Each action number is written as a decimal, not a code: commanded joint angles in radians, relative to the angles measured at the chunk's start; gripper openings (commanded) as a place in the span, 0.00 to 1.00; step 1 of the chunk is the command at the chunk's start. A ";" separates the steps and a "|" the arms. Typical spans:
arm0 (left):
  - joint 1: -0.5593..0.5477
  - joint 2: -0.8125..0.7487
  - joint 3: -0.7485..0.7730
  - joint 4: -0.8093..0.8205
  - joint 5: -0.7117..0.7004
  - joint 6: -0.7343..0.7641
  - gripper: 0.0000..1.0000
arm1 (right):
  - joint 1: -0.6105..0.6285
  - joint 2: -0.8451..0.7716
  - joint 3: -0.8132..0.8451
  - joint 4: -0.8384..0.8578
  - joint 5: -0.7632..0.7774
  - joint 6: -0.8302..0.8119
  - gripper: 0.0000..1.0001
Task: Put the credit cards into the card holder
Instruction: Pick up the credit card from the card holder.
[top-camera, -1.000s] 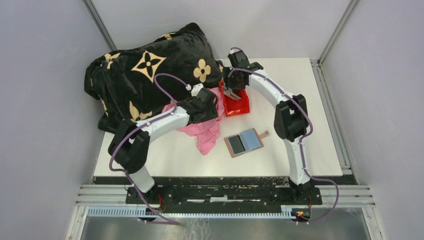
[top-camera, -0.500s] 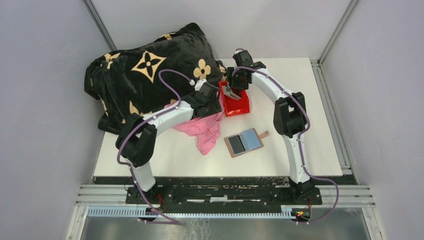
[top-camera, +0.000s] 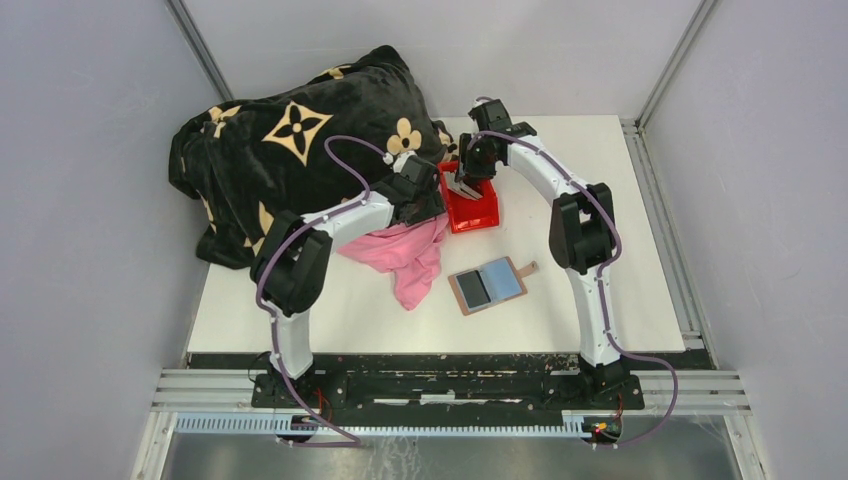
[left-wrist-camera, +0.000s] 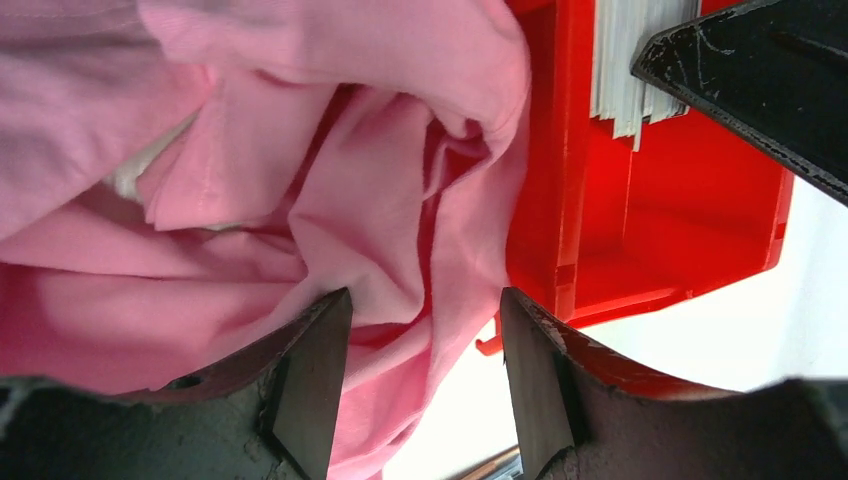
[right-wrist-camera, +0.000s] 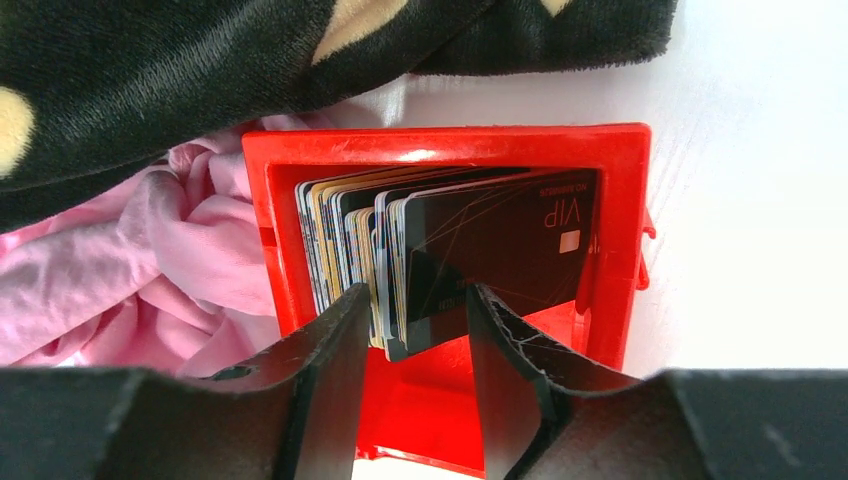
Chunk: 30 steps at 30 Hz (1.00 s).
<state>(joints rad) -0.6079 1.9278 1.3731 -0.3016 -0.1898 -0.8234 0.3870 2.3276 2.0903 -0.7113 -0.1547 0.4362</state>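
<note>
White tabletop between grey walls carries a black blanket with gold flowers heaped over its far-left corner, a pink cloth spilling from under it toward the middle, and a red plastic bin near the far edge. The credit cards stand on edge in that bin, a dark one marked VIP in front. The card holder lies open well apart from it, toward the near edge, showing a dark card and a light blue one; whether they sit in slots cannot be told. Over the last second the left arm has swung in across the pink cloth, so the left gripper now hangs just beside the bin's left wall, its jaws spread with only cloth beneath them. The right gripper has stayed down in the bin while its jaws have drawn in around the front few cards; whether they have bitten yet cannot be told. This reads as the pick of the next card, with the left gripper probably arriving to steady the bin or clear the cloth. More than one card may lift together.
</note>
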 joint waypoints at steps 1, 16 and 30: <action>0.004 0.021 0.064 0.048 0.034 0.034 0.63 | 0.002 -0.011 -0.005 0.045 -0.065 0.036 0.44; 0.013 0.039 0.060 0.059 0.050 0.030 0.62 | 0.003 -0.047 0.021 0.027 -0.065 0.052 0.23; 0.016 0.028 0.048 0.068 0.055 0.029 0.62 | 0.003 -0.093 0.045 -0.009 -0.005 0.021 0.17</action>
<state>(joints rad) -0.5968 1.9572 1.3979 -0.2947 -0.1471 -0.8230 0.3794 2.3032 2.0892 -0.7097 -0.1699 0.4683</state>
